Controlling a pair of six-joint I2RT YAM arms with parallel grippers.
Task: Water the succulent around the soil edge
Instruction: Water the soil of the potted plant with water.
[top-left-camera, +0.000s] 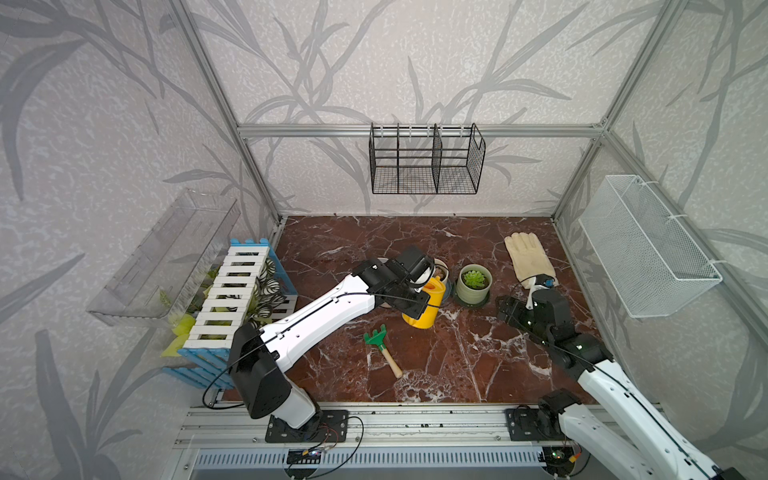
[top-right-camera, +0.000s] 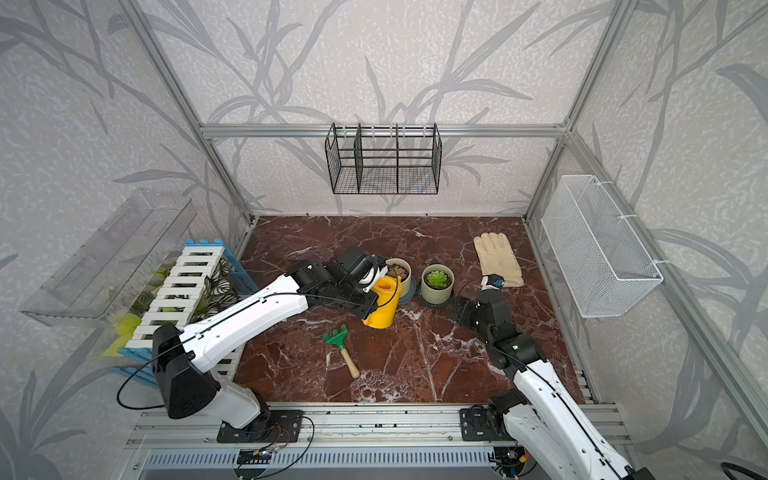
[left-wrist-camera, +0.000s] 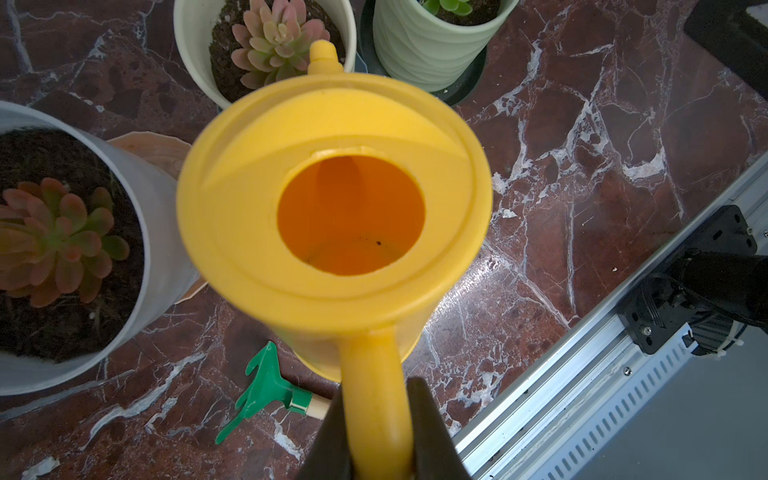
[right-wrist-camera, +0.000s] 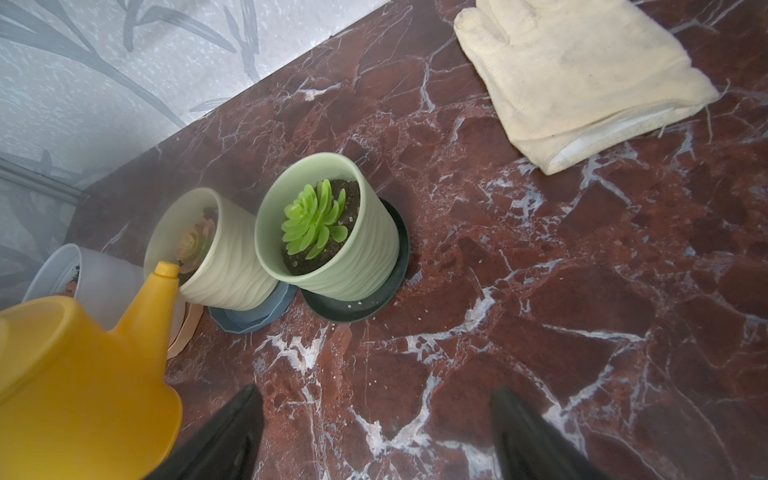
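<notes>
Left wrist view looks straight down into the yellow watering can (left-wrist-camera: 332, 208), whose handle (left-wrist-camera: 376, 395) is clamped between the two dark fingers of the left gripper (left-wrist-camera: 378, 424), jaws pressed tight against it. The can's long axis runs from that handle across the round filling hole to the spout (left-wrist-camera: 323, 56), which points away from the gripper at the cream pot (left-wrist-camera: 187, 54) and ends over the soil beside the pink succulent (left-wrist-camera: 276, 41). In the right wrist view the spout tip (right-wrist-camera: 166, 269) sits right at that pot's rim (right-wrist-camera: 216, 199). The right gripper (right-wrist-camera: 374, 424) stands wide apart with nothing between its fingers, above bare marble table (right-wrist-camera: 540, 270) near the green pot (right-wrist-camera: 365, 249).

In both top views the can (top-left-camera: 428, 303) hangs in front of the cream pot, tilted spout-up, and it seems lifted off the marble, though its base is partly hidden by the arm. The left fingers themselves are covered by the wrist there. A grey pot (left-wrist-camera: 153, 232) is cut off by the frame, and a green rake (left-wrist-camera: 266, 386) lies half hidden under the can
</notes>
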